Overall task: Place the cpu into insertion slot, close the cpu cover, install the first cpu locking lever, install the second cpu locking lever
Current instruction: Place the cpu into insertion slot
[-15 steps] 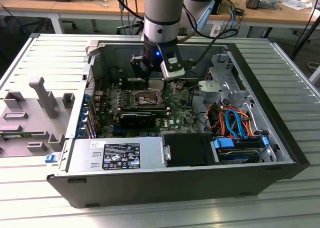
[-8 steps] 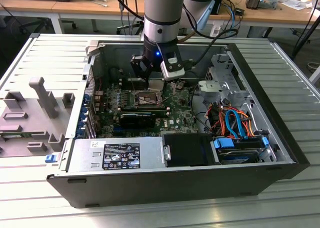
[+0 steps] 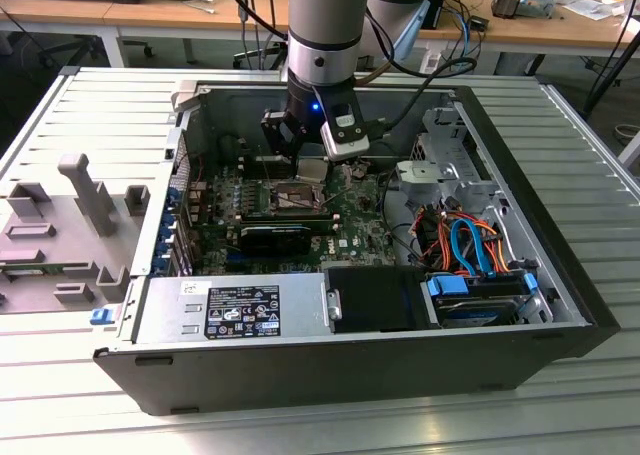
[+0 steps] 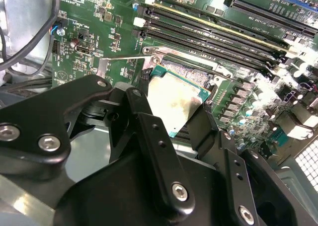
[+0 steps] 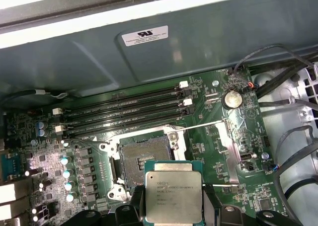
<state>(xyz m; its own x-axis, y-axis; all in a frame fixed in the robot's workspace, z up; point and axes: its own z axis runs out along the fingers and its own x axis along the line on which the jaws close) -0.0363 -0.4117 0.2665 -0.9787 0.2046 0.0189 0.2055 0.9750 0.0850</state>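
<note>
Counted: one motherboard [image 5: 211,141], carrying one insertion slot [image 5: 141,154], eight long black memory slots [image 5: 124,104] and one round coin battery [image 5: 231,99]. One cpu [image 5: 173,196] recorded, held above the motherboard. One open computer case [image 3: 350,365] houses the motherboard.

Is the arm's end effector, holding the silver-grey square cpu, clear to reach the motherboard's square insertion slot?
Probably yes. The end effector holds the silver-grey square cpu near the bare brown-centred square insertion slot; nothing visible lies between them.
</note>
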